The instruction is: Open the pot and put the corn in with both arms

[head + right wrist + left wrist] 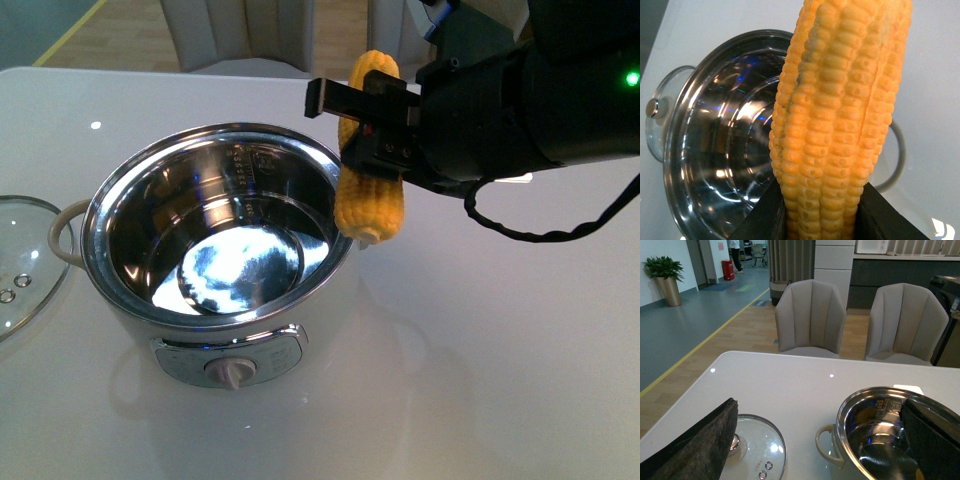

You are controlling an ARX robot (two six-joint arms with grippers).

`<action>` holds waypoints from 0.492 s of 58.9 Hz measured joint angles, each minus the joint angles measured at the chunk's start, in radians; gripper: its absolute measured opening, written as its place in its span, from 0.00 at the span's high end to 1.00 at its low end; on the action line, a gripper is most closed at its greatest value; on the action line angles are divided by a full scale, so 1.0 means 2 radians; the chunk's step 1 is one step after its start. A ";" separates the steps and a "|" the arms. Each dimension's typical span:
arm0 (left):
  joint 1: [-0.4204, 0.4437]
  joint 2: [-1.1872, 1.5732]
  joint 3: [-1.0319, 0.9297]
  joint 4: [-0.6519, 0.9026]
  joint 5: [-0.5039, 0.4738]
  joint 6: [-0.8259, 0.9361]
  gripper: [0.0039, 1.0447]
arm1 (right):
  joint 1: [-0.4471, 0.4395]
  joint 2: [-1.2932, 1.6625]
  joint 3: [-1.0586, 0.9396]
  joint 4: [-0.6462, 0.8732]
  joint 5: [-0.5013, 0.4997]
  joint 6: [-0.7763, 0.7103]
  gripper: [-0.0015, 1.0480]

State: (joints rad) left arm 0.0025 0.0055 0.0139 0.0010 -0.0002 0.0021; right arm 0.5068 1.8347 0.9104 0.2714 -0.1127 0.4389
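Office-like hall: padded chairs point(811, 315), potted plant point(663, 267), yellow floor line point(705, 342).

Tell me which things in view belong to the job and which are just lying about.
Belong to the job: the pot, open; the corn, held in the right claw by the pot's rim; the glass lid, lying on the table beside the pot.
Just standing about: two chairs and a potted plant, all beyond the table.
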 joint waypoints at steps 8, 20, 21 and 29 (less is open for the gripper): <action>0.000 0.000 0.000 0.000 0.000 0.000 0.06 | 0.013 0.008 0.018 0.000 -0.008 0.016 0.78; 0.000 0.000 0.000 0.000 0.000 0.000 0.06 | 0.029 0.028 0.052 -0.003 -0.021 0.039 0.78; 0.000 0.000 0.000 0.000 0.000 0.000 0.06 | 0.031 0.031 0.056 -0.003 -0.021 0.042 0.78; 0.000 0.000 0.000 0.000 0.000 0.000 0.06 | 0.047 0.048 0.078 -0.005 -0.021 0.059 0.78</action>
State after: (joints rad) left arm 0.0025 0.0055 0.0139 0.0010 -0.0006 0.0021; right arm 0.6003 1.9316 1.0660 0.2615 -0.1547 0.5575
